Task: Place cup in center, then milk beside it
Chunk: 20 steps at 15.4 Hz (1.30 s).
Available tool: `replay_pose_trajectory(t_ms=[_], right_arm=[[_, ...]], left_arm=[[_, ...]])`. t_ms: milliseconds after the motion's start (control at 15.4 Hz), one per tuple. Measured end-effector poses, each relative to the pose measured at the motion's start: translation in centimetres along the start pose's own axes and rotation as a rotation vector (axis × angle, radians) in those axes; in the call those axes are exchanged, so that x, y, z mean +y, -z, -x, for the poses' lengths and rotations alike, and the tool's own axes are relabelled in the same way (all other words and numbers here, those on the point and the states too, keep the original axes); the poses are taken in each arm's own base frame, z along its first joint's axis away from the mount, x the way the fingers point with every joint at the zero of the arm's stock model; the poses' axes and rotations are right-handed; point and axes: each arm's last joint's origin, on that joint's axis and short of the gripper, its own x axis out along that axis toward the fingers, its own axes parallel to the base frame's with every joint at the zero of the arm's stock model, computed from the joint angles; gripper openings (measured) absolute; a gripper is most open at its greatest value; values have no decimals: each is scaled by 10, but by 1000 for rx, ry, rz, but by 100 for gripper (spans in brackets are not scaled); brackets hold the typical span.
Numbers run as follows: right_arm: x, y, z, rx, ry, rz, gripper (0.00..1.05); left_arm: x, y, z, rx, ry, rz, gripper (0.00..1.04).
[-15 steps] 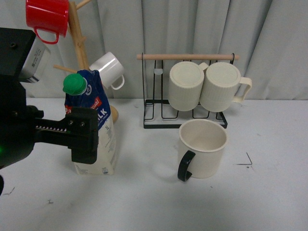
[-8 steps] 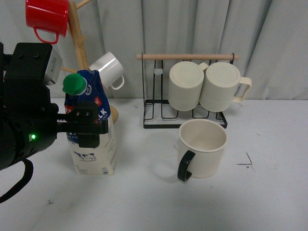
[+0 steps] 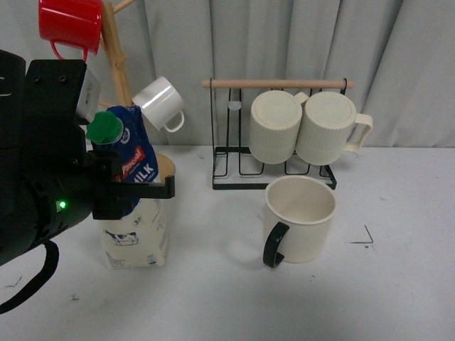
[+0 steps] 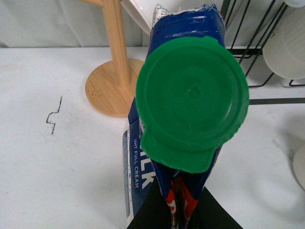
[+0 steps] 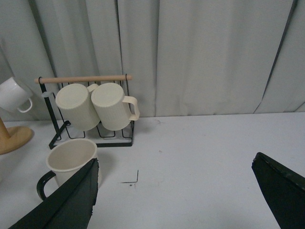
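Left side: the left arm fills the near-left of the front view. The left gripper (image 3: 139,187) is clamped around the waist of the milk (image 3: 135,233), with one black finger lying across the carton's front between the blue upper and the cream base. The left wrist view confirms this: the green cap (image 4: 193,95) sits directly ahead of the camera and dark finger edges flank the carton below it.

Change over the last second: the finger previously stood in front of the carton and has since closed in at label height. The carton now leans, its cap (image 3: 104,129) tipped to the left, and its base sits slightly nearer the camera than it did half a second ago. It cannot be determined whether the base has cleared the table (image 3: 213,305). The grip appears to be made, so the transfer can begin.

Behind the carton: a wooden mug tree (image 3: 116,64) carries a red mug (image 3: 69,25) and a white mug (image 3: 160,101), both close to the carton's top. A straight lift risks contact.

Centre: a wire rack (image 3: 277,84) holds two ribbed mugs (image 3: 275,126).

In front of the rack: the cup (image 3: 299,219) stands upright, handle toward the camera, well apart from the milk. Its step looks complete.

Right side: the right gripper (image 5: 175,167) hangs spread wide and empty, away from the cup
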Motion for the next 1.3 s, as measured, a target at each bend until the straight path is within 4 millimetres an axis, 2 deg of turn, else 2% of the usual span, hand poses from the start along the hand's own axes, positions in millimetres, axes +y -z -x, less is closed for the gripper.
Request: replay_pose_trajectory(t_ms=[130,260,390,715,1301], right_arm=[[0,0,0,0,0,0,98],[0,0,0,0,0,0,98],[0,0,0,0,0,0,98],[0,0,0,0,0,0,98],[0,0,0,0,0,0,98]], left_arm=[[-14,-4,5,-18,32,0,3],[-36,-20,6,-60,89,21,3],[-45,-26,2,-88,91,35,3],[-63,-11,-11,-38,82,-11,3],[-80,-4,-14,-19,102,-26,3]])
